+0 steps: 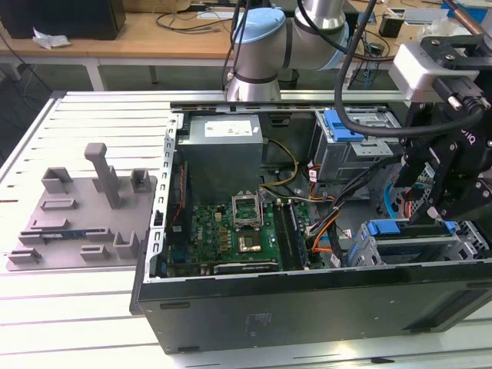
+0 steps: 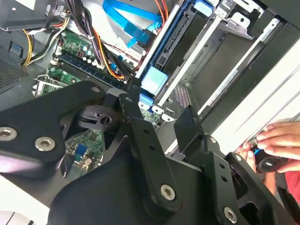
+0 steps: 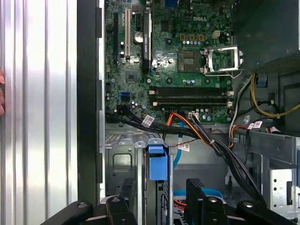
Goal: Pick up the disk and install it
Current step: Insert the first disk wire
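Observation:
The disk (image 3: 158, 165) stands on edge in the drive cage (image 3: 123, 161) at the case's front corner. Its blue bracket end and a thin edge show in both wrist views, with the blue end (image 2: 153, 79) beside the cage rail. In the exterior view the blue bracket (image 1: 392, 228) lies across the cage on that view's right. My gripper (image 3: 160, 188) hangs just above it, open. Its black fingers (image 3: 194, 190) stand on either side of the disk's edge, clear of it. The gripper (image 2: 157, 107) sits over the cage, low at the case's right end (image 1: 432, 201).
A second cage with a blue bracket (image 1: 342, 127) stands further back. Orange and black cables (image 3: 197, 131) run between the motherboard (image 3: 187, 70) and the cages. A grey power-supply box (image 1: 223, 146) fills the rear. A grey fixture plate (image 1: 84, 207) lies outside. A person's hands hold a black device away from the case wall.

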Motion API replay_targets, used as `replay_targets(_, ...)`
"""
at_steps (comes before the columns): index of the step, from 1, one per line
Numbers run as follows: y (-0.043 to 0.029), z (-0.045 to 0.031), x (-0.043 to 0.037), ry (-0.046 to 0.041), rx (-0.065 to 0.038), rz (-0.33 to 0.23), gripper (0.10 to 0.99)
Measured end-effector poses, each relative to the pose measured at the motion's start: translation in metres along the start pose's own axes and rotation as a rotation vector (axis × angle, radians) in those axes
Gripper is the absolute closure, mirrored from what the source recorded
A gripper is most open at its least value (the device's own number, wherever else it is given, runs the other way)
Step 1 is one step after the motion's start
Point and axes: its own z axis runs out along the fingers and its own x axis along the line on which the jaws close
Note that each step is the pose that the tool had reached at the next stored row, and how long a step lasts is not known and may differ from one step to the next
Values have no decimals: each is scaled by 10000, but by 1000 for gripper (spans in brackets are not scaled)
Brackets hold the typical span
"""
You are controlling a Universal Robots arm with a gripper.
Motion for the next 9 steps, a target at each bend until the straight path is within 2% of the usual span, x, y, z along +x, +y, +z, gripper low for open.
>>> replay_targets(1, 0, 2, -3, 7, 0, 0, 522)
replay_targets(2, -1, 4, -22, 127, -2, 3, 522)
replay_targets(3, -1, 4, -47, 304, -12, 8, 522)
replay_targets(4, -4, 6, -101, 715, -26, 17, 522)
replay_targets(5, -6, 11, -157, 1070, -31, 23, 522)
replay_targets(6, -8, 16, -222, 1261, -31, 26, 522)
replay_targets(8, -8, 20, -269, 1333, -30, 110, 522)
replay_targets(9, -8, 23, -282, 1425, -37, 146, 522)
